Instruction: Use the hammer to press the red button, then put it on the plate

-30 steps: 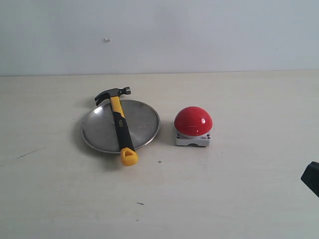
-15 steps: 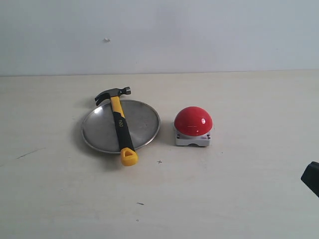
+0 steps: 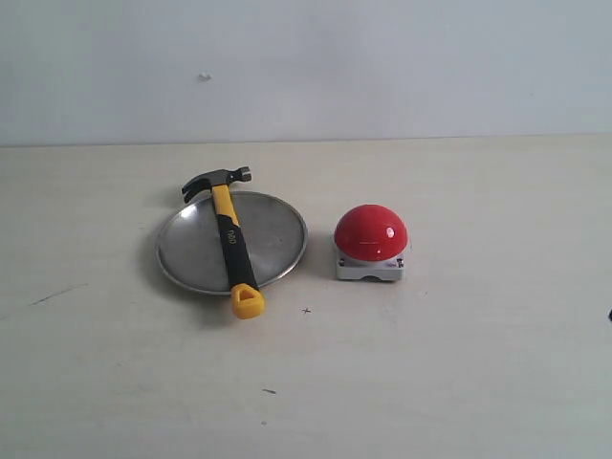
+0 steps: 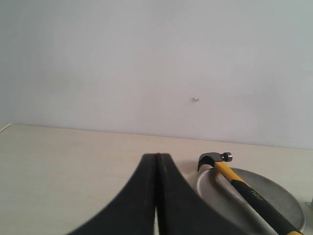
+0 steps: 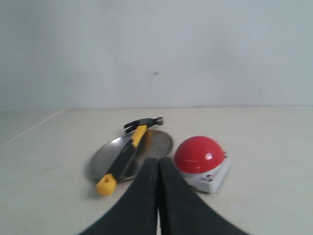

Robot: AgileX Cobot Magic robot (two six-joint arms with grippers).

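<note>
The hammer (image 3: 229, 234) lies across the silver plate (image 3: 273, 234), its dark head past the far rim and its yellow end over the near rim. To the plate's right stands the red button (image 3: 370, 232) on its grey base. Neither gripper shows in the exterior view. In the left wrist view my left gripper (image 4: 157, 157) is shut with nothing held, the hammer (image 4: 239, 180) and plate (image 4: 279, 196) lying beyond it. My right gripper (image 5: 158, 160) is shut and holds nothing, short of the hammer (image 5: 128, 152), plate (image 5: 156, 142) and red button (image 5: 199, 154).
The pale table (image 3: 459, 363) meets a plain white wall (image 3: 382, 67) at the back. A few small dark marks dot the tabletop near its front.
The dark part of my right arm at the exterior view's right edge has drawn back out of view. The hammer, plate and button have not moved.
</note>
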